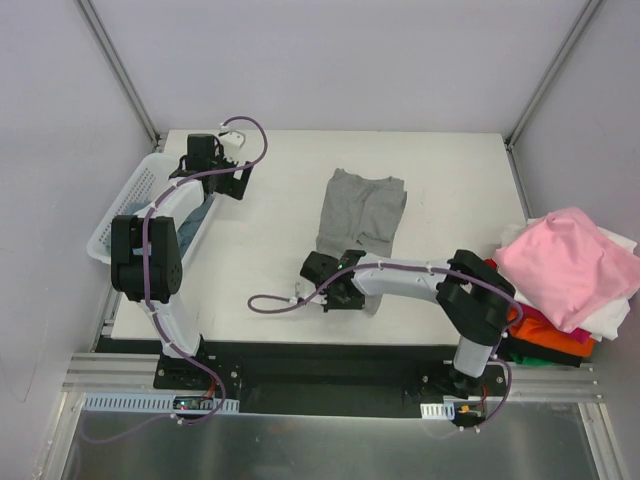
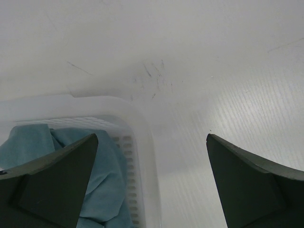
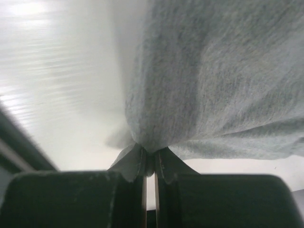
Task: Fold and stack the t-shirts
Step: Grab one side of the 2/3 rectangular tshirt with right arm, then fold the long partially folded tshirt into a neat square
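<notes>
Loose tees, two: grey t-shirt [image 1: 362, 208], teal t-shirt [image 2: 33, 141]; stack [image 1: 562, 272], at least four more; basket [image 1: 122, 208], one; arms, two: left arm [image 1: 148, 262], right arm [image 1: 410, 275]; table [image 1: 270, 250], one.

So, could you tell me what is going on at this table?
The right pincer is shut on the near edge of the grey t-shirt lying mid-table. The left pincer hangs open over a corner of the white basket, which holds a blue-teal t-shirt. A pink t-shirt tops the pile at the right.
</notes>
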